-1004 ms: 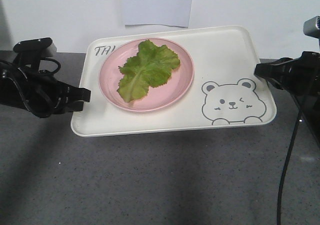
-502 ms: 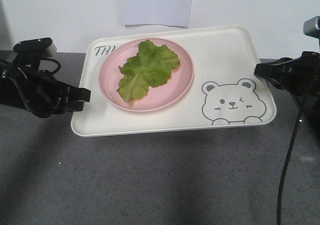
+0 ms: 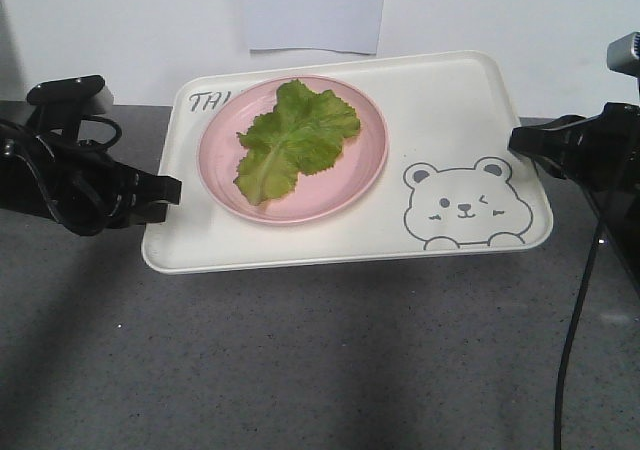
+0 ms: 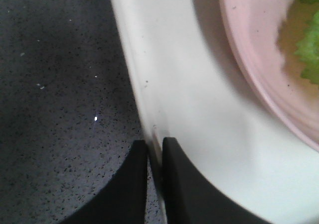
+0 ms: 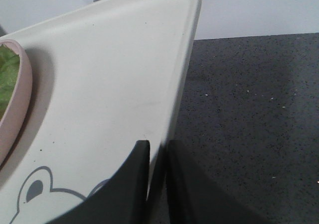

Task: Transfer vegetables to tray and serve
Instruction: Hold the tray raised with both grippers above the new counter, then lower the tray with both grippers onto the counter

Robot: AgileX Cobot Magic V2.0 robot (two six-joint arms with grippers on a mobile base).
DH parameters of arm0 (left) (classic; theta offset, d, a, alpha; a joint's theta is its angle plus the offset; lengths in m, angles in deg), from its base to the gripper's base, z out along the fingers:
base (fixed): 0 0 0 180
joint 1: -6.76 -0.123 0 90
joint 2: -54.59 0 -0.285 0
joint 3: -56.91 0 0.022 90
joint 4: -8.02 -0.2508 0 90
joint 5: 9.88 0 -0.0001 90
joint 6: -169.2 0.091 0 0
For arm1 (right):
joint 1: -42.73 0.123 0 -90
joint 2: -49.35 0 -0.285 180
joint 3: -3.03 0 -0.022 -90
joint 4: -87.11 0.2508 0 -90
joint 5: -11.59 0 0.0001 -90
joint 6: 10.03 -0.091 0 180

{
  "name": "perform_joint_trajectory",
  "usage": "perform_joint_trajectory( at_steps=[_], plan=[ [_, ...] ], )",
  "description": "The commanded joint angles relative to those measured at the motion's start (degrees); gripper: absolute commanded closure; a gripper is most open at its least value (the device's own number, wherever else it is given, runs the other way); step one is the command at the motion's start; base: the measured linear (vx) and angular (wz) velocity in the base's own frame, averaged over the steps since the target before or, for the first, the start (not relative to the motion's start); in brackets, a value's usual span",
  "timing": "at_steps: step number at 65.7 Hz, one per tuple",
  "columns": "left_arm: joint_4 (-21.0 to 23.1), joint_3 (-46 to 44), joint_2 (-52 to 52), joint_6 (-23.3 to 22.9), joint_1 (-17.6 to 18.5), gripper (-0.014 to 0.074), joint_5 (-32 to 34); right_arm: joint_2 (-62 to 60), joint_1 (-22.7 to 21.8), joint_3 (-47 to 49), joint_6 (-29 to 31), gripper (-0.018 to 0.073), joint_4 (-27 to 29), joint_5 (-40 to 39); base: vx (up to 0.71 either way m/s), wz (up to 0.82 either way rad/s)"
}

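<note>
Front view: lettuce leaf [image 3: 295, 138] on pink plate [image 3: 352, 185], apparently resting on tray [image 3: 452, 120].

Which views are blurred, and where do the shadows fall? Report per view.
Front view: sharp overall; soft shadow beneath the tray on the grey table. Left wrist view: left gripper on the tray rim is soft; pink plate and lettuce blurred. Right wrist view: right gripper on the rim, with the plate shading the tray.
</note>
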State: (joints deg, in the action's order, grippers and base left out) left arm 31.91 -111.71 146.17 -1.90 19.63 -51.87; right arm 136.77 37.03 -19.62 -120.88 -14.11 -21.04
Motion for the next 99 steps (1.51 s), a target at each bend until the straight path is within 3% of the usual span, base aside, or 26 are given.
perform_joint_trajectory(
  at_steps=[1,36,50,99],
  plan=[
    [4.5,-1.8,-2.6,2.2,1.2,0.0602,2.0,-2.2,0.4,1.7,0.2,0.0482,1.1,-4.0,0.00,0.00],
    [4.5,-1.7,-2.5,2.2,1.2,0.0602,0.5,-2.2,0.4,1.7,0.2,0.0482,1.0,-4.8,0.00,0.00],
    [1.8,-1.7,-2.4,2.2,1.2,0.0602,0.9,-1.7,0.4,1.7,0.2,0.0482,1.0,-6.6,0.00,0.00],
    [-2.0,-1.7,6.6,1.8,1.2,0.0602,3.3,11.8,0.5,1.7,1.8,0.0482,1.0,-11.2,0.00,0.00]
  ],
)
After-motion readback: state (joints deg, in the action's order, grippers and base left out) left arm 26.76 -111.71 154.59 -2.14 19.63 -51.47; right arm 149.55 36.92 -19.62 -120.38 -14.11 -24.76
